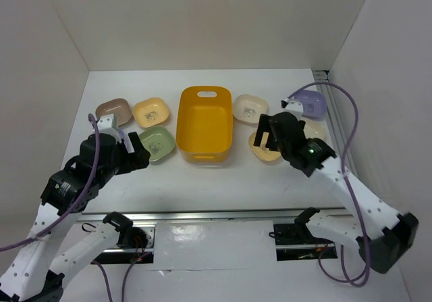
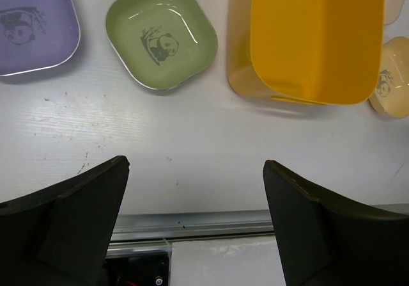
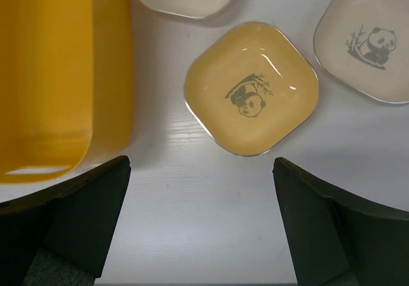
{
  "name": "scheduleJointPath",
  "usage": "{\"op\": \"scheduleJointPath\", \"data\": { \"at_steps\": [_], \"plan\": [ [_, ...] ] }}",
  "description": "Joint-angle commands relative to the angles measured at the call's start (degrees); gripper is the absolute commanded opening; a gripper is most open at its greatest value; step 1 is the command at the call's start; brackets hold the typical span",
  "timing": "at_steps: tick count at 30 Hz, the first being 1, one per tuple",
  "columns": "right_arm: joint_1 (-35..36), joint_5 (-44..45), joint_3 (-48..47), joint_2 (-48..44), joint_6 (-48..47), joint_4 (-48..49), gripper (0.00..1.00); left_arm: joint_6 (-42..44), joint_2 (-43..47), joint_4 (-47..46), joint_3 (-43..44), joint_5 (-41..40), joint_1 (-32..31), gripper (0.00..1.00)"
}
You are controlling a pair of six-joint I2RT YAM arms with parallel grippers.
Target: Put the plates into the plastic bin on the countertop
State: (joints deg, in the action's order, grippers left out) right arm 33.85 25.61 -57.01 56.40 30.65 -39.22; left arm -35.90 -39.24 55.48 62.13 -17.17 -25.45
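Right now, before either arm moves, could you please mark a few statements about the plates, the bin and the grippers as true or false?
1. The plastic bin holds no plates. True.
2. The left gripper is shut on the green plate. False: it is open and empty, and the plate lies apart from it.
3. The right gripper is open. True.
4. The yellow plate in the right wrist view sits inside the bin. False: it lies on the countertop beside the bin.
5. The taupe plate is stacked on the green plate. False: they lie apart, each flat on the countertop.
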Motion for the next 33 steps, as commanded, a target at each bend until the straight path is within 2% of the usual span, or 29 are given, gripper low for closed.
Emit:
{"op": "scheduleJointPath", "data": {
  "at_steps": [1,2,7,8,13,17,26,27,29,30,32,33],
  "plan": [
    [-2.6,0.2,-2.0,9.1,-1.6,7.2,1.0,1.7,-0.8,-4.1,1.8,2.1,-0.2,1.0],
    [-3.4,-0.4,-2.0,10.6,-2.3,10.9,1.0,2.2,-1.4,-4.6,1.8,2.6,-0.2,1.0],
    [-11.9,-7.8,-3.2,18.0,-6.6,20.8,0.84,2.9,-1.4,-4.6,1.8,2.0,-0.2,1.0],
    [-13.5,-9.4,-4.0,19.5,-7.3,23.0,0.83,2.9,-1.4,-5.1,1.2,2.0,-0.2,1.0],
    [-21.0,-18.5,-11.3,34.0,-9.8,26.6,0.8,2.9,-1.4,-5.6,0.0,2.7,-0.2,1.0],
    [-23.6,-20.8,-17.3,44.7,-11.3,27.6,0.64,2.3,-1.4,-5.6,-0.5,2.7,-0.2,1.0],
    [-26.2,-23.1,-28.7,60.8,-13.0,27.5,0.62,2.3,-1.4,-5.6,-1.6,1.5,-0.2,1.0],
    [-26.7,-23.1,-28.7,62.3,-13.0,27.0,0.51,2.3,-1.4,-5.6,-1.6,1.5,-0.2,1.0],
    [-26.7,-23.1,-28.7,63.0,-12.3,27.0,0.36,2.3,-1.9,-5.6,-1.6,1.5,-0.2,1.0],
    [-26.7,-23.1,-28.7,63.0,-12.3,27.0,0.32,2.3,-1.9,-5.6,-1.6,1.0,-0.2,1.0],
    [-27.2,-22.6,-29.7,63.7,-11.8,27.0,0.3,2.3,-1.9,-5.6,-1.6,1.0,-0.2,1.0],
    [-27.3,-22.6,-30.3,65.1,-11.1,26.5,0.26,2.3,-1.9,-5.6,-1.6,1.0,-0.2,1.0]
  ]
}}
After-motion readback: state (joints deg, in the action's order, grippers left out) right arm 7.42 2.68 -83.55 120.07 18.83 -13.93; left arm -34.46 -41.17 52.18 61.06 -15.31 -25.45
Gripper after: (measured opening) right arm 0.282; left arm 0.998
